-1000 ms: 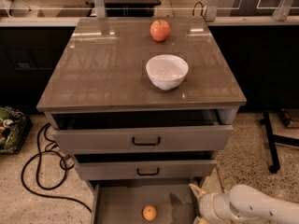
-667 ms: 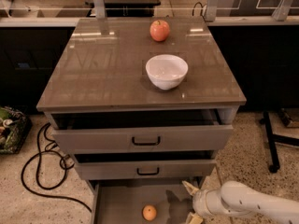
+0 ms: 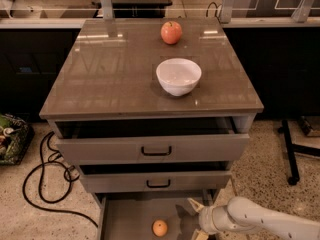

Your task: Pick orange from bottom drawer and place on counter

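The orange (image 3: pixel 160 228) lies on the grey floor of the bottom drawer (image 3: pixel 130 219), which is pulled out at the frame's bottom. My gripper (image 3: pixel 197 219) enters from the lower right on a white arm, inside the drawer, a short way right of the orange and not touching it. Its fingers are spread apart, one fingertip (image 3: pixel 196 204) pointing up-left, the other at the frame's bottom edge. The counter (image 3: pixel 115 79) is the glossy brown-grey top of the cabinet.
A white bowl (image 3: pixel 178 76) and a reddish apple (image 3: pixel 171 32) sit on the counter. The two upper drawers (image 3: pixel 155 149) are slightly open. Black cables (image 3: pixel 45 184) lie on the floor at left. A black stand leg (image 3: pixel 290 154) is at right.
My gripper has moved left inside the bottom drawer, closer to the orange. The orange has not moved.
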Available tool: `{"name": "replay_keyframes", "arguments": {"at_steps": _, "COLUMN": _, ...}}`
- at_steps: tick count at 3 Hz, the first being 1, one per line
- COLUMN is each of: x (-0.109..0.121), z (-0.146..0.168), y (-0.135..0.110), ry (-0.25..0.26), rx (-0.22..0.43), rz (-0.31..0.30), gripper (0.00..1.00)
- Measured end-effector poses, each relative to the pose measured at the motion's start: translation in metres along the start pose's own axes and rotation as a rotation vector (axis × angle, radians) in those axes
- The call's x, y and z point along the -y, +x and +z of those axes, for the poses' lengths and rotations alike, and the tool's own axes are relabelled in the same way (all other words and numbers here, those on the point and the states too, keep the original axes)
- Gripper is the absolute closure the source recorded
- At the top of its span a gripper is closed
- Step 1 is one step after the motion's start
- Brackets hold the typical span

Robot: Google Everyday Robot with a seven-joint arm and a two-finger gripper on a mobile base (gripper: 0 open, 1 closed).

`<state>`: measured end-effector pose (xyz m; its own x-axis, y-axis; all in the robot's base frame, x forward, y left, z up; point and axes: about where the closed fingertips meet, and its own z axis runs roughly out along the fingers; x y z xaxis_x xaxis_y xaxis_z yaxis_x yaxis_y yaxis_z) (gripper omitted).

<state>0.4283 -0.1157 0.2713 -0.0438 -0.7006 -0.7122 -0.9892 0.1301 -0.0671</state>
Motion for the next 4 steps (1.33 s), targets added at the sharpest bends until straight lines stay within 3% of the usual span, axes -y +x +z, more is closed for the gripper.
{"name": "replay_keyframes", "arguments": {"at_steps": 1, "x": -0.002, "z": 0.027, "y": 0.011, "ry": -0.013, "rx": 0.050, "rz": 0.010, "gripper": 0.00}}
{"name": "replay_keyframes", "arguments": {"at_steps": 3, "x": 0.003, "z": 0.070, "y": 0.005, "ry": -0.045, "rx": 0.183, "rz": 0.013, "gripper": 0.00}}
{"name": "replay_keyframes", "arguments": {"at_steps": 4, "x": 0.003, "z": 0.070, "y": 0.005, "ry": -0.045, "rx": 0.184, "rz": 0.013, "gripper": 0.00}}
